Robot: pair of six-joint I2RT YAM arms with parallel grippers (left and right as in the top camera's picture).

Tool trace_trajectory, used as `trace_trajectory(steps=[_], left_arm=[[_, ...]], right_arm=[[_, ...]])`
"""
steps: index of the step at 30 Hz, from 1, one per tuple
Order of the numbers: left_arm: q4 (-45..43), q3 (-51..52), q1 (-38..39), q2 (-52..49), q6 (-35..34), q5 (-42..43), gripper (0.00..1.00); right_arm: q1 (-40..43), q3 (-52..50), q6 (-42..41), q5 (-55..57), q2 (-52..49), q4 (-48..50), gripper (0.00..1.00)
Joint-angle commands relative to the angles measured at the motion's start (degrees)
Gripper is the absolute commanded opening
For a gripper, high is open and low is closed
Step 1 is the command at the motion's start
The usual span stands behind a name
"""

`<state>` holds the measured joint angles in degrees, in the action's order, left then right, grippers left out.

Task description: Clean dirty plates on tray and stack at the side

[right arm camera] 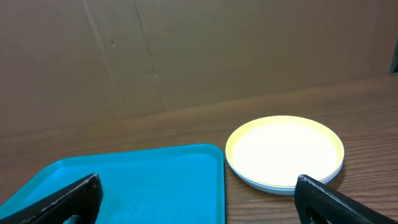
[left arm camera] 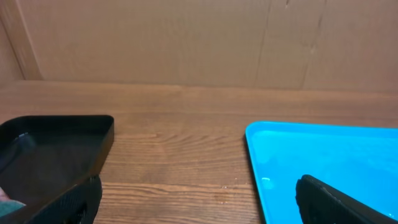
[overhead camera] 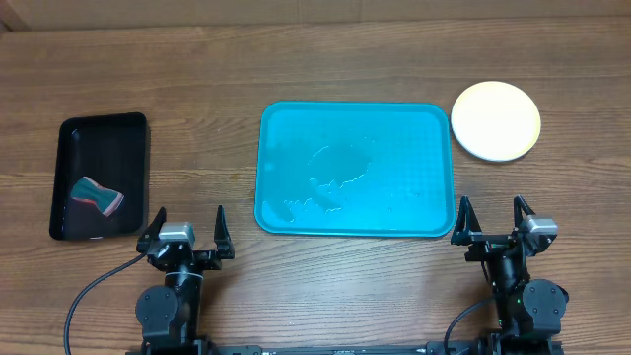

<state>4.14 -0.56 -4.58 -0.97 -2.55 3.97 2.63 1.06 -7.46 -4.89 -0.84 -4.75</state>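
Firstly, at the left of the bench point(overhead camera: 197, 79), a black tray point(overhead camera: 108, 138) holds a sponge point(overhead camera: 98, 194); the left claw point(overhead camera: 189, 222) is spread, between it and the tray point(overhead camera: 414, 138); the right claw point(overhead camera: 490, 212) is spread too, near the tray's right corner; the plates point(overhead camera: 496, 120) sit stacked beyond this claw, just beside the tray.
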Motion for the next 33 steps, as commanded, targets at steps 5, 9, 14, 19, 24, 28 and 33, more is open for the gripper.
trace_trajectory(steps=[5,9,14,19,24,28,33], left_arm=[[0.24,0.28,0.11,0.79,0.87,-0.98,1.0],[0.24,0.28,0.15,0.79,0.85,-0.61,1.0],[0.28,0.28,1.51,0.79,3.32,-1.07,1.0],[0.33,0.28,2.86,0.79,5.75,-1.53,1.0],[0.33,0.28,2.86,0.79,5.27,-1.46,1.0],[0.33,0.28,2.86,0.79,5.14,-1.64,1.0],[0.28,0.28,2.89,0.79,2.32,-1.07,1.0]], right_arm=[[0.24,-0.59,-0.17,0.57,0.68,0.24,1.0],[0.24,-0.59,-0.17,0.57,0.68,0.24,1.0],[0.24,-0.59,-0.17,0.57,0.68,0.24,1.0],[0.24,-0.59,-0.17,0.57,0.68,0.24,1.0],[0.24,-0.59,-0.17,0.57,0.68,0.24,1.0],[0.24,-0.59,-0.17,0.57,0.68,0.24,1.0],[0.24,-0.59,-0.17,0.57,0.68,0.24,1.0]])
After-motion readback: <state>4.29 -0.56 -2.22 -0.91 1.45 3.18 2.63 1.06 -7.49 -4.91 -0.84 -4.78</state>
